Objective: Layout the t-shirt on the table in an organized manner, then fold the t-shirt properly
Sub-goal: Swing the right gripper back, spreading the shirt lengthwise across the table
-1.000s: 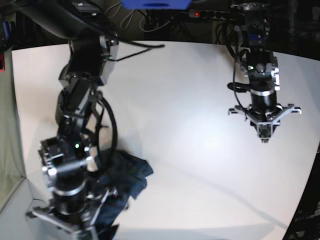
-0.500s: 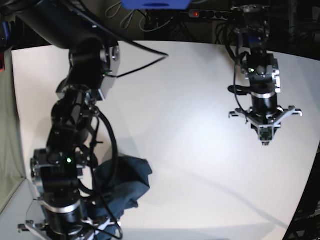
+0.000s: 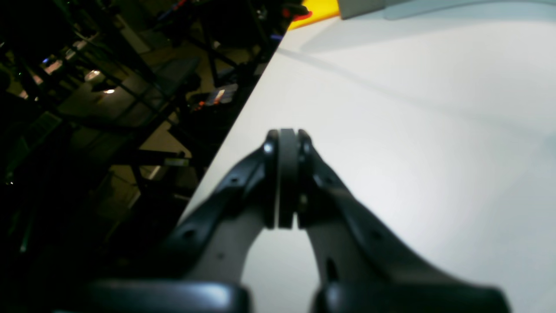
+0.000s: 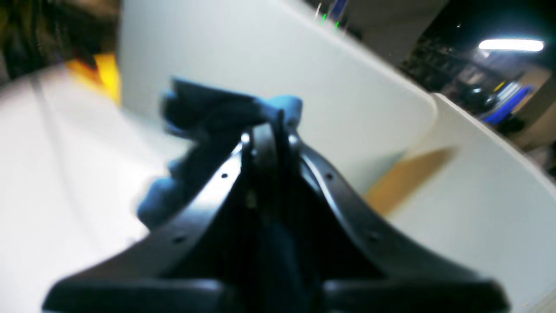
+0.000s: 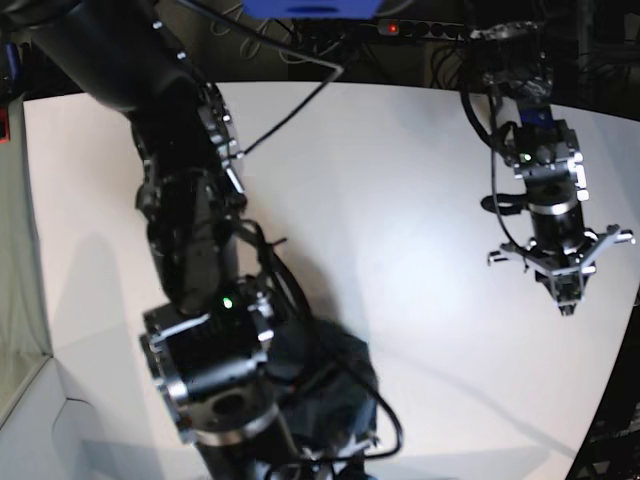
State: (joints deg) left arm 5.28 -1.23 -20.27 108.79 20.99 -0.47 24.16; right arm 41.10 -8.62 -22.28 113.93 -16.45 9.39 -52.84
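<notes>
The dark navy t-shirt (image 5: 335, 385) hangs bunched over the white table (image 5: 400, 200) near the front edge, partly hidden behind the big near arm. In the right wrist view my right gripper (image 4: 269, 128) is shut, with a fold of the t-shirt (image 4: 208, 108) pinched at its fingertips and lifted off the table. That gripper is hidden in the base view. My left gripper (image 5: 567, 298) hangs shut and empty over the table's right side, far from the shirt. The left wrist view shows the left gripper (image 3: 286, 134) with its pads pressed together above bare table (image 3: 412, 130) near the edge.
A grey-green panel (image 5: 12, 250) borders the table's left side. Cables and a power strip (image 5: 420, 28) run along the back, beside a blue object (image 5: 310, 8). Something yellow (image 3: 312, 11) lies at a far table corner. Dark floor and racks lie beyond the table's right edge (image 5: 615, 400).
The right arm swung right and closer to the camera, pulling the bunched t-shirt rightward along the front. The left arm shifted slightly right and higher, still shut.
</notes>
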